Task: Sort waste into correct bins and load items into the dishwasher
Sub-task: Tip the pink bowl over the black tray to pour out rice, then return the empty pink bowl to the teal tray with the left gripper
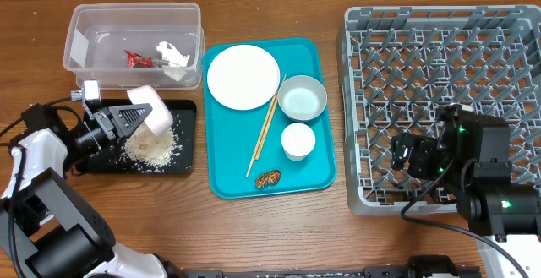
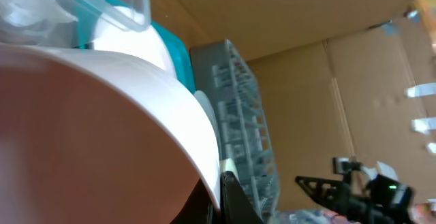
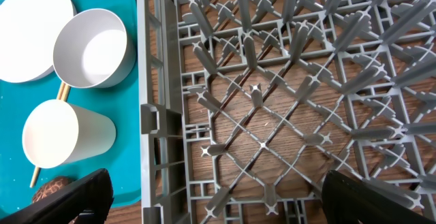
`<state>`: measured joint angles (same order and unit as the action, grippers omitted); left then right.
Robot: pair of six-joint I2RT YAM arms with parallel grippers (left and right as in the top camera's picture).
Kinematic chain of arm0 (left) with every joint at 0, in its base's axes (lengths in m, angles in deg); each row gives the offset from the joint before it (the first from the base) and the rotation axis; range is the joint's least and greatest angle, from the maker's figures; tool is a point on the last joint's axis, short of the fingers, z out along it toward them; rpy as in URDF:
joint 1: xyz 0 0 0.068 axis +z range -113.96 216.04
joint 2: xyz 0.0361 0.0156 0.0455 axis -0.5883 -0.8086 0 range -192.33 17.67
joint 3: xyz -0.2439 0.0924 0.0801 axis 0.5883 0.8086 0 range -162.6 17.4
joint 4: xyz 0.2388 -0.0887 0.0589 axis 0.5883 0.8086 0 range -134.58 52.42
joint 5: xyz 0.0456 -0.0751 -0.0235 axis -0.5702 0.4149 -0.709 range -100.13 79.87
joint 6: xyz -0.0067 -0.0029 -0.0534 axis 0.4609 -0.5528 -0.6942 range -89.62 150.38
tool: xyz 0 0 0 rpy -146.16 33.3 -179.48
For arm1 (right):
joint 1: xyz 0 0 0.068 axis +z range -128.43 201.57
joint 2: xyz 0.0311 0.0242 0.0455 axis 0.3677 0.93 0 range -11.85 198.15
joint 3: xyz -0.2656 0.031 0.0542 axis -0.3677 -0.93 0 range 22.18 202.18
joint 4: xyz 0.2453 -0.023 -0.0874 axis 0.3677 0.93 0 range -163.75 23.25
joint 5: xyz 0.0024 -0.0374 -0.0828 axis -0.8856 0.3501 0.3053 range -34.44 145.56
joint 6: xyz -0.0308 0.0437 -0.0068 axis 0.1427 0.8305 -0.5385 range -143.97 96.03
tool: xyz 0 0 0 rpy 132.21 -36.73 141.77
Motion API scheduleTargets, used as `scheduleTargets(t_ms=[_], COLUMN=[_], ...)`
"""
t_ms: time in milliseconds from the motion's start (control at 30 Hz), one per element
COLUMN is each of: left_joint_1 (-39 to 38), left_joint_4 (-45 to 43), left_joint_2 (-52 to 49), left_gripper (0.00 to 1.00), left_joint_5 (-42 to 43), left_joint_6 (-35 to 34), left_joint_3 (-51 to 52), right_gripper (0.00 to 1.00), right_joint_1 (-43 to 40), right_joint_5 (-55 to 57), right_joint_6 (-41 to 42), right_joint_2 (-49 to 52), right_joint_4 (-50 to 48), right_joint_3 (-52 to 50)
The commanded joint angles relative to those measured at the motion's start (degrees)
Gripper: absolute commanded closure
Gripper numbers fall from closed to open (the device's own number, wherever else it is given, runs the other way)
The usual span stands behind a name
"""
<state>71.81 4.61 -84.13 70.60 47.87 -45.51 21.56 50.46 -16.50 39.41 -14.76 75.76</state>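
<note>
My left gripper point(image 1: 127, 119) is shut on the rim of a white bowl point(image 1: 150, 107), held tipped over the black tray point(image 1: 188, 147), where a heap of rice point(image 1: 150, 146) lies. In the left wrist view the bowl point(image 2: 136, 101) fills the lower left of the frame, its rim pinched between the fingers point(image 2: 221, 197). On the teal tray point(image 1: 314, 177) lie a white plate point(image 1: 243, 76), a grey bowl point(image 1: 303, 97), a white cup point(image 1: 297, 140), chopsticks point(image 1: 265, 130) and a brown food scrap point(image 1: 268, 178). My right gripper point(image 1: 412, 155) is open and empty over the grey dish rack point(image 1: 439, 33).
A clear plastic bin point(image 1: 135, 24) at the back left holds a red wrapper point(image 1: 138, 58) and crumpled white paper point(image 1: 172, 54). The right wrist view shows the rack point(image 3: 272, 101), the cup point(image 3: 61, 135) and the grey bowl point(image 3: 92, 47) beside it.
</note>
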Motion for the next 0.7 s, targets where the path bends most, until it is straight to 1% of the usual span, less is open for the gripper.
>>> scheduleTargets(t_ms=[0,100,200,233,400,500,567,600,633,667], left_joint_1=[0.2,0.22,0.22,-0.15,-3.39,-7.96,-11.23,-15.08,-16.94,-20.5], left_joint_4=[2.58,1.73,1.75,2.69,4.79,4.76,4.76,4.7,4.63,4.35], left_joint_2=[1.01,0.9,0.9,0.94,1.57,2.73,3.39,3.89,4.11,4.33], left_gripper=[0.96,0.96,0.96,0.96,0.96,0.96,0.96,0.96,0.96,0.96], left_joint_5=[9.81,8.09,1.55,-1.92,-3.21,-4.17,-6.51,-10.51,-12.72,-17.33], left_joint_6=[5.4,5.6,1.6,0.33,0.96,0.92,0.87,0.02,-0.46,-1.79], left_joint_3=[0.2,0.15,0.13,0.13,0.13,0.07,-0.31,-1.03,-1.4,-2.14], right_gripper=[0.0,0.0,0.0,0.0,0.0,0.0,0.0,0.0,0.0,0.0], right_joint_1=[-0.24,-0.24,-0.24,-0.24,-0.24,-0.24,-0.24,-0.24,-0.24,-0.24], right_joint_5=[0.09,0.09,0.11,0.11,0.09,0.11,0.11,0.09,0.11,0.09], right_joint_6=[0.04,0.04,0.04,0.04,0.07,0.07,0.07,0.07,0.07,0.04], right_joint_2=[-0.39,-0.39,-0.39,-0.39,-0.39,-0.39,-0.39,-0.39,-0.39,-0.39], right_joint_4=[-0.24,-0.11,-0.28,-0.35,-0.35,-0.35,-0.35,-0.37,-0.42,-0.57], right_joint_3=[1.66,1.66,1.66,1.66,1.66,1.66,1.66,1.66,1.66,1.66])
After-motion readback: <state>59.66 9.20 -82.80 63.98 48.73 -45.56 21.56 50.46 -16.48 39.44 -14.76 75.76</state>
